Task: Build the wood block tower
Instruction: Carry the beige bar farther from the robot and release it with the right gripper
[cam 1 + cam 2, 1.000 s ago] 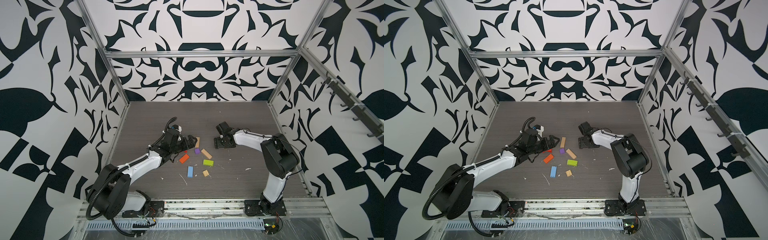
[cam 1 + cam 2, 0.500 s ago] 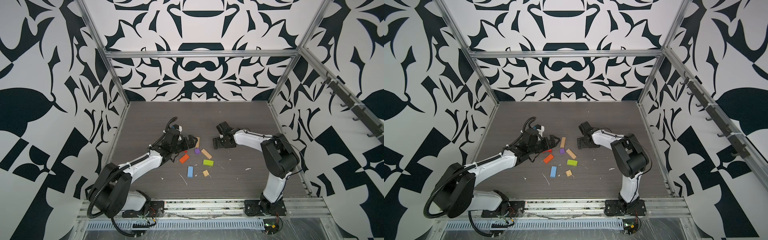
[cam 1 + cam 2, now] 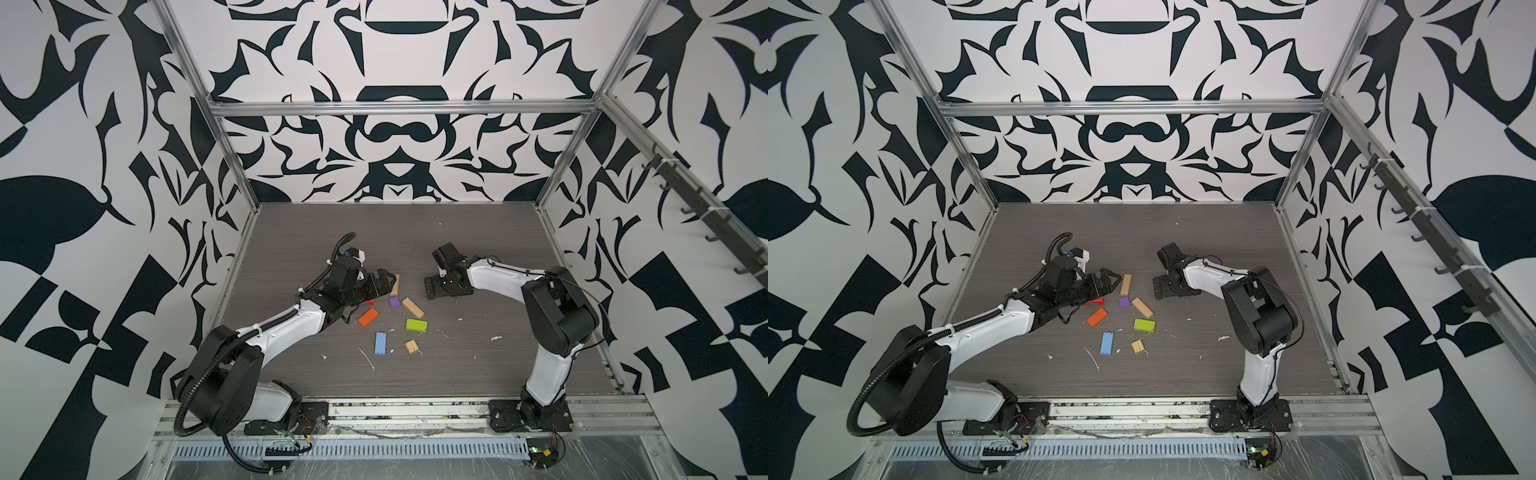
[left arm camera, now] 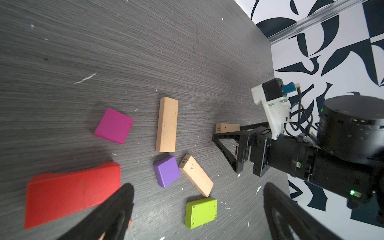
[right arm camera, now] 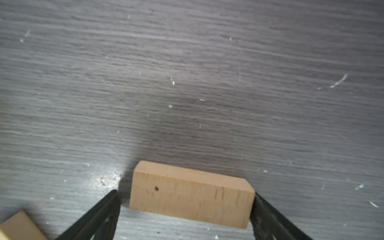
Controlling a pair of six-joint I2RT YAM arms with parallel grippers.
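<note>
Right gripper [image 5: 186,195] is wide around the plank [image 5: 193,199], not gripping: better lift straight up. Left gripper [image 4: 198,187] is wide, empty.

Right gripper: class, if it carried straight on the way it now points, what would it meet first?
Probably the table. A tan block lies between the open jaws of the right gripper, so the tips would likely touch the table first; depth is unclear.

table [image 3: 457,249]: dark grey wood grain | walls [image 3: 395,145]: white with black shapes | red block [image 4: 70,193] | orange block [image 3: 368,317] | magenta cube [image 4: 113,126] | purple cube [image 4: 166,171] | lime green block [image 4: 201,212] | light blue block [image 3: 380,343] | tan plank [image 4: 166,124] | tan ridged square [image 3: 411,345]
</note>
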